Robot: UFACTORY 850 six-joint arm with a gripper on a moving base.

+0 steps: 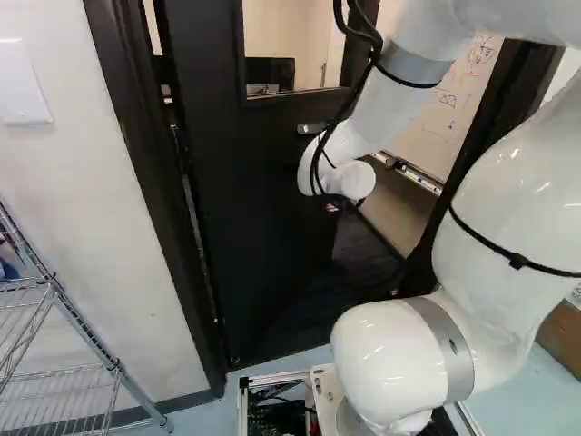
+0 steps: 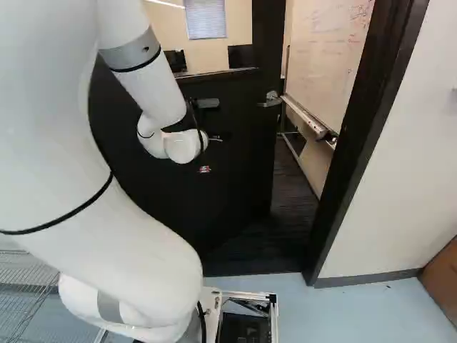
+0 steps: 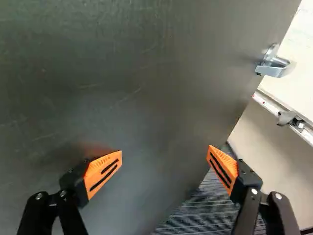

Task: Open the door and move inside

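Observation:
The black door (image 1: 245,200) stands partly open, swung inward, with a gap on its handle side. Its silver lever handle (image 2: 270,100) shows near the free edge in the right base view. My gripper (image 2: 205,169) is mostly lost against the dark door there, left of the handle and lower. Up close in the wrist view, the gripper (image 3: 165,159) has its fingers wide apart with nothing between them. The door face (image 3: 146,83) lies ahead, one finger close to it and the other by its free edge. The handle (image 3: 275,63) is ahead, beyond that second finger.
Dark door frame (image 2: 364,136) posts stand on both sides. Through the gap are dark carpet (image 2: 285,207) and a whiteboard (image 2: 328,50) with a tray. A wire shelf (image 1: 64,377) is at the left of the left base view; a brown box (image 2: 439,279) is at the far right.

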